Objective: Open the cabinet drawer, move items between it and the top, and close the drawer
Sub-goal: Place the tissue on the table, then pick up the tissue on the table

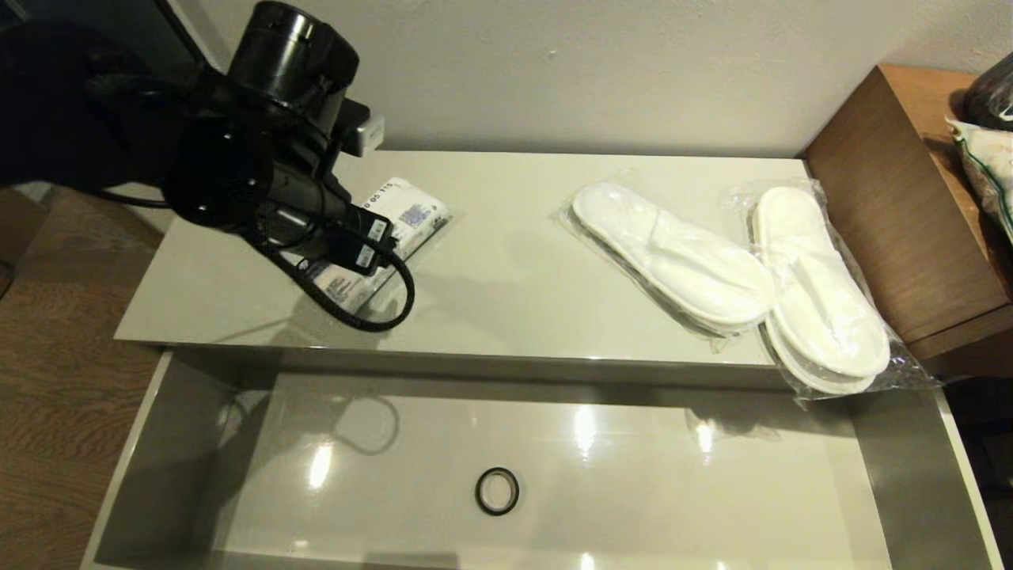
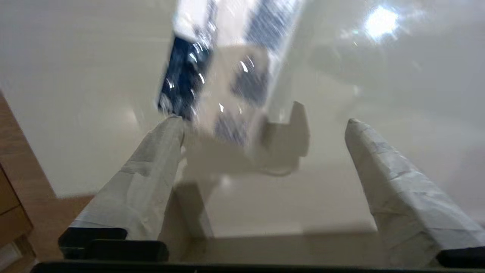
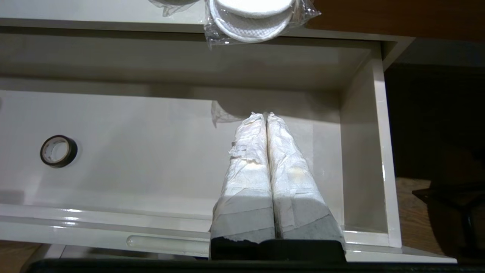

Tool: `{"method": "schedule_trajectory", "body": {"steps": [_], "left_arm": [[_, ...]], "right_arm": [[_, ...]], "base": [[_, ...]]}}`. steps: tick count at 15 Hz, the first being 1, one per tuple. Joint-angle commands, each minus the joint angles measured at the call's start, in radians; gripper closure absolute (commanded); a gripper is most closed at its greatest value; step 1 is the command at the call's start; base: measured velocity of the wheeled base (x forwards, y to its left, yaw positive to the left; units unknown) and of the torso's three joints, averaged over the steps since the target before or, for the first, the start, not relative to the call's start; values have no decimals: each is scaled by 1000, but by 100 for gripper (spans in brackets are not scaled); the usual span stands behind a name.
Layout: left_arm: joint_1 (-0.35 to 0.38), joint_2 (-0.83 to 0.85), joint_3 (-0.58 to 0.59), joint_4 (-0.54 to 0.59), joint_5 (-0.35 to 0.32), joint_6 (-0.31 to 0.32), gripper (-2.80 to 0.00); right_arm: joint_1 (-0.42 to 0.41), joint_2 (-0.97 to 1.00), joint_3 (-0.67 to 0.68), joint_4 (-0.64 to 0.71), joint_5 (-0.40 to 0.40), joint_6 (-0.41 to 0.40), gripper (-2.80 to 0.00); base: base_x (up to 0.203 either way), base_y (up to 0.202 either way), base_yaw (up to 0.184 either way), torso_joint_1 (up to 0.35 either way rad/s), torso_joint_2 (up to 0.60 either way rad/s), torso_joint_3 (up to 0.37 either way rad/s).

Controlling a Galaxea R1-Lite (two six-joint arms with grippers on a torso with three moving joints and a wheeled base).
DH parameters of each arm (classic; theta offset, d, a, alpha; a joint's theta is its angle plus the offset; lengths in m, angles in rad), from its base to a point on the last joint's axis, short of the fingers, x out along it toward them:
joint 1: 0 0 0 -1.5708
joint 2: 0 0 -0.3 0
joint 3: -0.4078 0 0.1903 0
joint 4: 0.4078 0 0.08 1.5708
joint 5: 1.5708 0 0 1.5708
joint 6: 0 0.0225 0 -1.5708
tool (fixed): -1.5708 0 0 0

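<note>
The flat white packet [image 1: 407, 210] with blue-black print lies on the left part of the cream top [image 1: 506, 261], partly hidden under my left arm [image 1: 269, 182]. In the left wrist view my left gripper [image 2: 264, 120] stands open just above the top. The packet [image 2: 227, 76] lies just beyond its fingertips, with only bare surface between them. Two bagged pairs of white slippers [image 1: 673, 257] [image 1: 819, 293] lie on the right of the top; the right pair overhangs the front edge. The cabinet drawer [image 1: 961, 467] is pulled out. My right gripper [image 3: 265, 113] is shut and empty over the drawer's right end.
A small black ring [image 1: 497, 491] lies on the drawer floor near the middle. A taller brown wooden desk [image 1: 894, 214] adjoins the cabinet's right end, with bagged things [image 1: 989, 158] on it. Wooden floor [image 1: 63, 356] shows at the left.
</note>
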Motion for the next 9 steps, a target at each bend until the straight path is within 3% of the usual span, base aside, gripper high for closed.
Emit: {"method": "schedule_trajectory", "body": {"steps": [1,3,7,9], "left_arm": [[-68,-133,84,9,23,-14,0],[-119,-219,182,25,48,-44,0],[-137,-412,318,81,63,-90,0],[-137,-507,352,156,62,-165,0]], "right_arm": [[1,-1,0,-1,0,0,0],[1,-1,0,-1,0,0,0],[1,-2,0,-1,0,0,0],[1,0,0,0,0,0,0]], "base": [[0,0,0,0,0,0],[0,0,0,0,0,0],[0,0,0,0,0,0],[0,0,0,0,0,0]]}}
